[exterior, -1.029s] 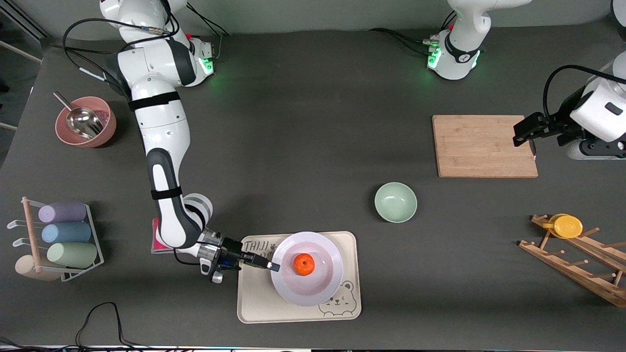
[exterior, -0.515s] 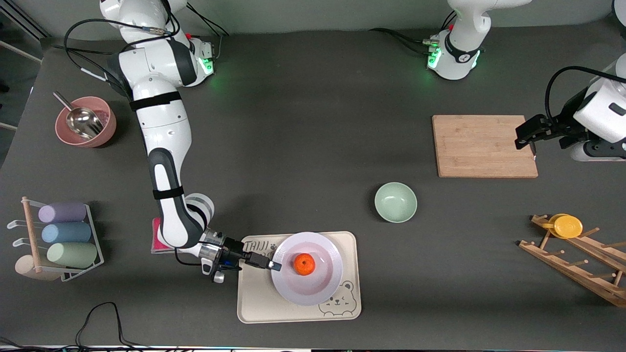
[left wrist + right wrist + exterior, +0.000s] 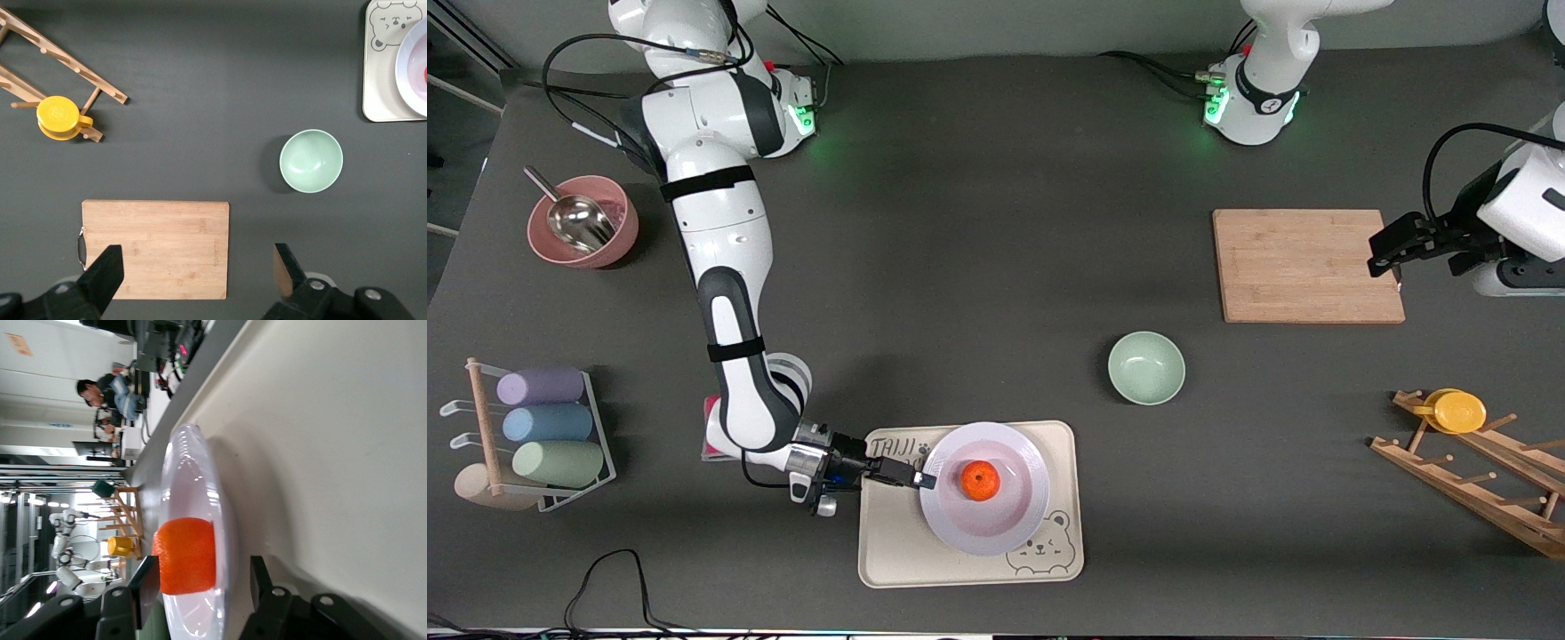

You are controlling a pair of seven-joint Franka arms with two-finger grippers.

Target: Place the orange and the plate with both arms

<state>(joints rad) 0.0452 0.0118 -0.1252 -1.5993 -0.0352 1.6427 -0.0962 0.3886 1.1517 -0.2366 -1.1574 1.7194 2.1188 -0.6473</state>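
The orange (image 3: 980, 480) lies in the middle of the pale plate (image 3: 996, 533), which sits on the cream bear tray (image 3: 889, 551). My right gripper (image 3: 922, 482) is low at the plate's rim, on the side toward the right arm's end of the table. In the right wrist view the gripper (image 3: 203, 568) is open, one finger over the rim and one under it, with the orange (image 3: 185, 555) and plate (image 3: 193, 473) just ahead. My left gripper (image 3: 1384, 252) is open and empty over the edge of the cutting board (image 3: 1307, 265); the left wrist view shows it (image 3: 197, 263) wide open.
A mint-green bowl (image 3: 1146, 367) stands between the tray and the board. A wooden rack with a yellow cup (image 3: 1458, 411) is at the left arm's end. A pink bowl with a scoop (image 3: 583, 222) and a rack of cups (image 3: 543, 427) are at the right arm's end.
My left gripper has barely moved. My right gripper stays at the plate's rim; plate and orange have barely shifted.
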